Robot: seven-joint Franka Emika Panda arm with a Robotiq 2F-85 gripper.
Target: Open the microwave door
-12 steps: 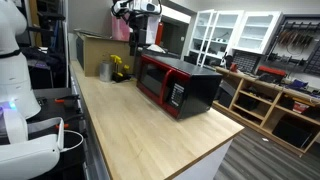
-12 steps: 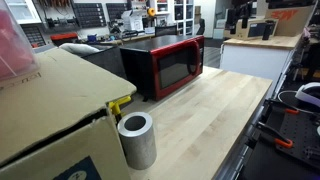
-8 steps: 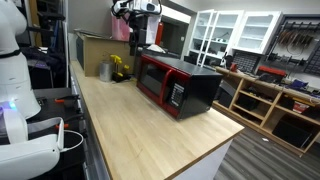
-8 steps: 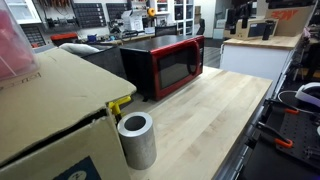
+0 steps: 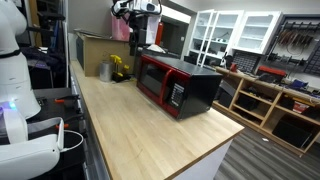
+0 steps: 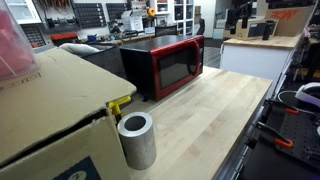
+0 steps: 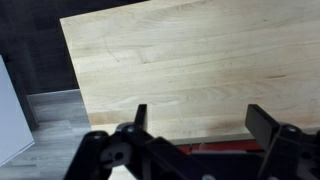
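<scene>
The microwave [image 5: 178, 86] [image 6: 163, 65] stands on the wooden countertop [image 5: 130, 125], black-bodied with a glossy red front. The microwave door [image 5: 152, 78] [image 6: 172, 68] is shut flat against the front, with its dark window showing. My gripper [image 5: 136, 36] hangs high above the counter in front of the microwave, apart from it. In the wrist view the gripper [image 7: 200, 122] is open, and only bare countertop [image 7: 180, 60] shows between its fingers. A red strip of the microwave [image 7: 215, 147] shows just below the fingers.
A brown cardboard box [image 5: 95, 48] [image 6: 50, 110] stands at one end of the counter, with a grey cylinder [image 5: 104, 70] [image 6: 137, 140] and a yellow object [image 5: 120, 68] [image 6: 120, 104] beside it. A white robot body [image 5: 15, 80] stands off the counter's side. Shelving [image 5: 270, 100] lies beyond.
</scene>
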